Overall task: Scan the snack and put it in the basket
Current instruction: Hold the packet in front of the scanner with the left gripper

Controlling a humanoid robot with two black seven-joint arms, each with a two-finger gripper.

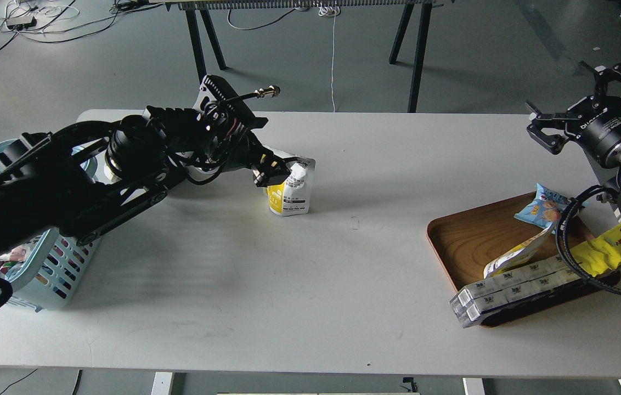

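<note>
Only the head view here. The snack (291, 189) is standing upright near the middle of the white table (310, 285), long axis pretty much vertical, top edge leaning slightly right. The left gripper (273, 170) is right at its upper left side, fingers look closed on the top of the pouch, though it's dark there, so that's my read rather than a sure thing.

That arm reaches in low from the left, stretched nearly flat over the table, wrist pointing right. The basket (41, 274) sits at the left table edge, under and behind the same arm, so the pouch has to travel back left toward it.

The right gripper (574, 104) hangs well apart at the far right, fingers spread, holding nothing, above the wooden tray (469, 241).
</note>
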